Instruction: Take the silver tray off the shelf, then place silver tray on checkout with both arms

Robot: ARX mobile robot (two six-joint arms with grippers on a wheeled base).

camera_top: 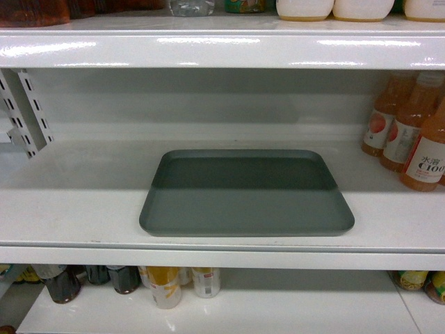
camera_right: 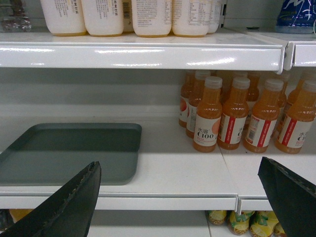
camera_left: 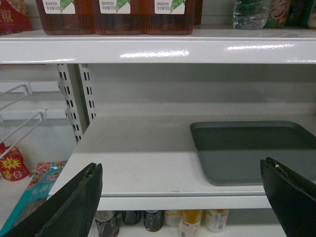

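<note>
We are holding both sets of fingers wide, left gripper [camera_left: 180,197] and right gripper [camera_right: 180,197], short of the shelf [camera_top: 222,257]. The silver tray [camera_top: 245,193] is lying flat on it; beyond, orange juice bottles [camera_right: 232,116] are risking a knock from our right arm.

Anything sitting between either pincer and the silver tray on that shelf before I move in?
Nothing visible. The silver tray lies alone on the shelf, bare board ahead of both open pincers, left pincer and right pincer. The orange juice bottles stand off to the tray's right, apart from it. The checkout is not in view.
</note>
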